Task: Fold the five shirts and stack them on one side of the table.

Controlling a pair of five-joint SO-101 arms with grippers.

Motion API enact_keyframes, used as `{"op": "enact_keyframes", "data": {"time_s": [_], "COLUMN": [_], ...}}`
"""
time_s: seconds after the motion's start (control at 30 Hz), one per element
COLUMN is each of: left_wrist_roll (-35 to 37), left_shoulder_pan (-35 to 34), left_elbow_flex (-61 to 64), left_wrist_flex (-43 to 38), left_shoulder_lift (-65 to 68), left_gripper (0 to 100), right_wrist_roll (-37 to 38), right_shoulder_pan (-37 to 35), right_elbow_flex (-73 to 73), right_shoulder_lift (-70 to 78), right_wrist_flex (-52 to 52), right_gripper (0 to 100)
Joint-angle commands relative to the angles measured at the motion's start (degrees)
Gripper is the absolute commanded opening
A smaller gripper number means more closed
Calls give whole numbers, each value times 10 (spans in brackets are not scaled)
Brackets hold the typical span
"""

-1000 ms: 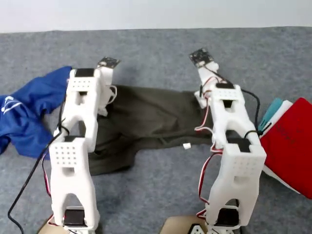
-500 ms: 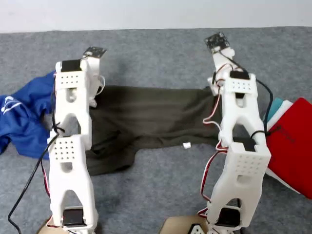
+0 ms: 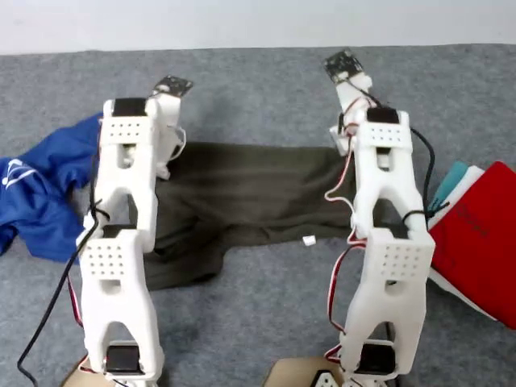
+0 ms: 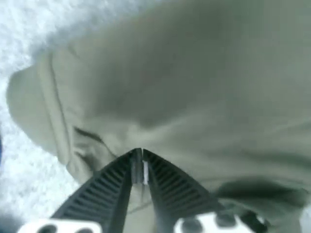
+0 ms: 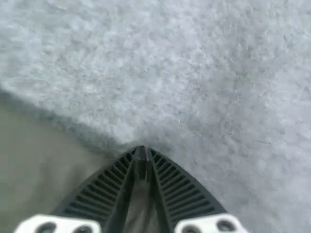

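Observation:
A dark olive shirt [image 3: 242,193] lies spread across the middle of the grey table, its near part bunched toward the left arm. My left gripper [image 4: 141,162] is shut on a fold of the olive shirt [image 4: 194,87] near its far left corner [image 3: 167,161]. Over the shirt's far right corner [image 3: 337,151], my right gripper [image 5: 140,156] is shut, with olive shirt cloth [image 5: 39,160] pinched between the fingers at the very edge. A crumpled blue shirt [image 3: 40,193] sits at the left. A red shirt [image 3: 480,238] tops a folded stack at the right.
Teal and white cloth [image 3: 451,181] peeks from under the red shirt. A small white tag [image 3: 309,240] lies on the olive shirt's near edge. Bare grey carpet [image 3: 258,89] stretches beyond the shirt and in front between the arm bases.
Both arms swung outward and farther back, stretching the olive shirt's far edge, then came slightly back toward the middle. Both grippers kept hold of the cloth.

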Motion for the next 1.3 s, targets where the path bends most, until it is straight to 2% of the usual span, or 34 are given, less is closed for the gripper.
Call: {"op": "enact_keyframes", "data": {"time_s": [0.0, 0.17, 0.43, 0.6, 0.9, 1.07, 1.27], "left_wrist_roll": [-6, -7, -8, -6, -6, -9, -52], "left_shoulder_pan": [-2, -39, -56, -40, 7, 8, 9], "left_elbow_flex": [3, 0, -7, -4, 0, 86, 247], "left_wrist_flex": [-26, -9, 29, 33, 77, 77, 76], "left_shoulder_lift": [20, 62, 41, -47, -193, -235, -314], "left_gripper": [6, 6, 6, 6, 6, 6, 6], "right_wrist_roll": [-3, -3, -4, -4, -6, -6, -18], "right_shoulder_pan": [15, 62, 97, 77, 13, -6, -18], "right_elbow_flex": [-33, -66, -140, -236, -411, -464, -485], "right_shoulder_lift": [30, 73, 75, 74, 76, 80, 74], "right_wrist_flex": [-61, -62, 31, 96, 313, 417, 515], "right_gripper": [9, 9, 9, 9, 9, 9, 9]}}
